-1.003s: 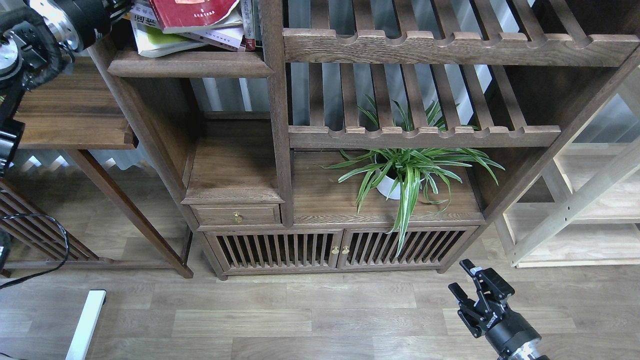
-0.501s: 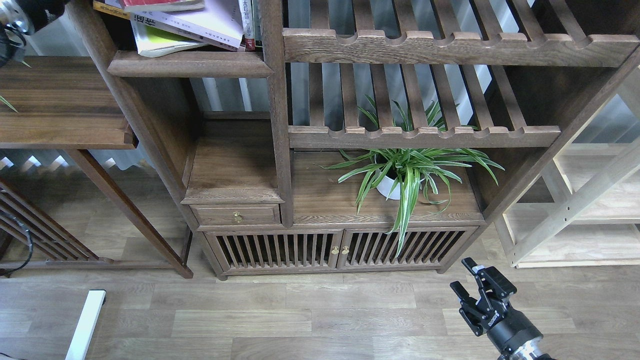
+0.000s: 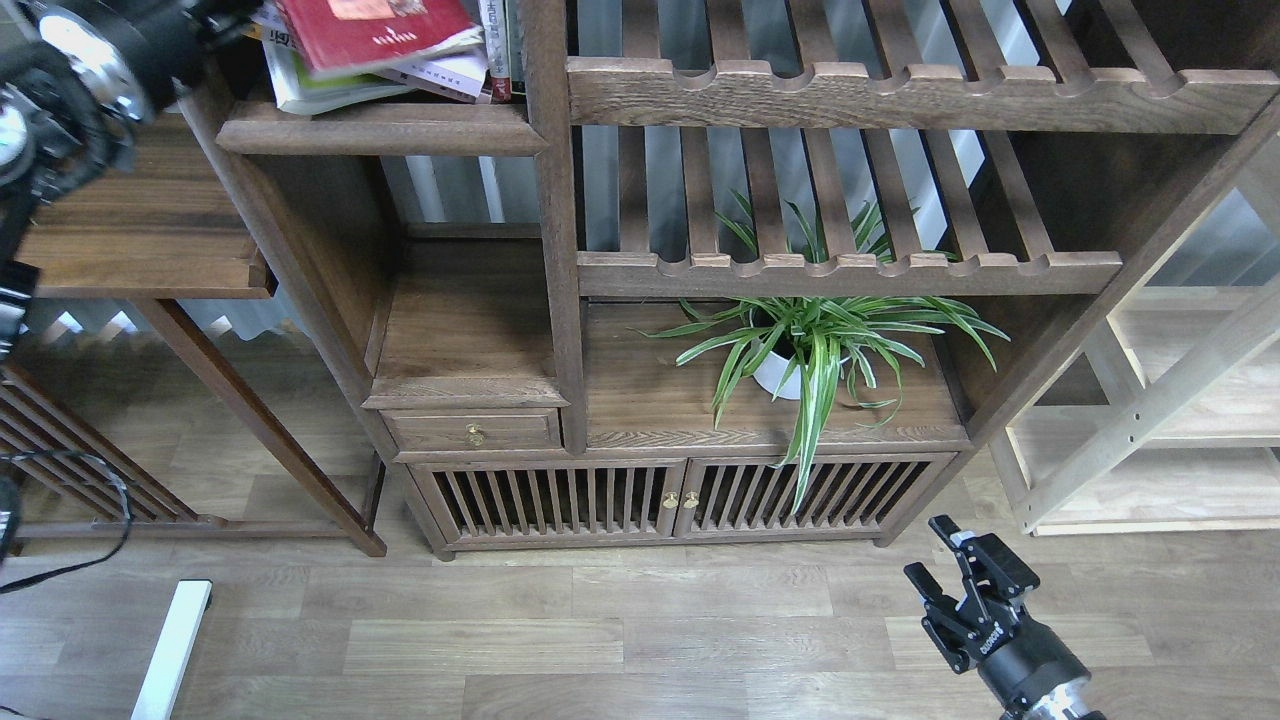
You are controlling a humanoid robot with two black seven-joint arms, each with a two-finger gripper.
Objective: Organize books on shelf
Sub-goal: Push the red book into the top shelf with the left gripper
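Left gripper (image 3: 232, 12) at top-left corner, fingers cut off so grip cannot tell, near red paperback (image 3: 375, 30) over slanted pile of books at left end of dark brown shelf board (image 3: 380, 128); right gripper (image 3: 950, 585) idle, parted, low over floor.

At least five books (image 3: 375, 45), one plant (image 3: 815, 345)

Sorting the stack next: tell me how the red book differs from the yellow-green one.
The red book is over the pile near my left gripper, its cover partly showing, though whether it's gripped I can't tell; the yellow-green book sits at the bottom, only an edge peeking out. Red carries small print; yellow-green's cover is hidden. The yellow-green one lies flat, skewed, on the shelf.
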